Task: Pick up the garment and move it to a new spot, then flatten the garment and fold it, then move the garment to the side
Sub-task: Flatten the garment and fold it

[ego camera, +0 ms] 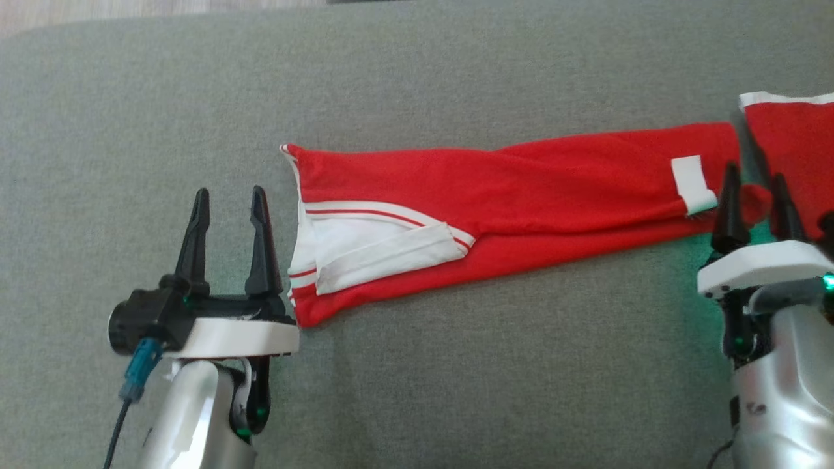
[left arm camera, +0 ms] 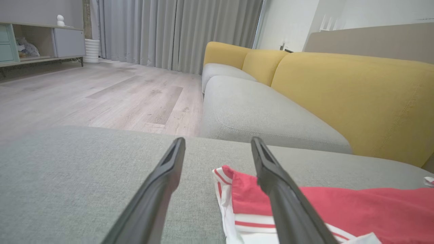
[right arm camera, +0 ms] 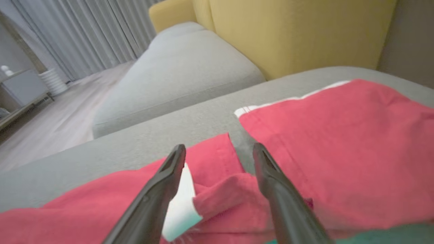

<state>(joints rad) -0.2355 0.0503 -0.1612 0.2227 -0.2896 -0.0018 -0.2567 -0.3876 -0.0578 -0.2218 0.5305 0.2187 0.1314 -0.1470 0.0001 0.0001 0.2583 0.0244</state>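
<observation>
Garment: your red garment (ego camera: 521,176) with white striped trim lies stretched out in a long band on the grey cushion (ego camera: 456,378), left to right in the head view.
Garment, left end: the white-lined opening, with a white flap turned over it.
Garment, right end: a white patch (ego camera: 692,184), then a second red panel with a white edge, apart from the band by a thin strip of cushion.
Left hand: your left hand (ego camera: 231,192) sits just beside the garment's left end, fingers spread wide, nothing between them. In its wrist view the right finger crosses in front of the striped corner.
Right hand: your right hand (ego camera: 756,172) is at the garment's right end, fingers wide apart on either side of a small raised red fold next to the white patch. It grips nothing; whether the tips touch the cloth, you cannot tell.
Behind the garment: a yellow-backed sofa (left arm camera: 356,91) and wood floor (left arm camera: 101,91).
</observation>
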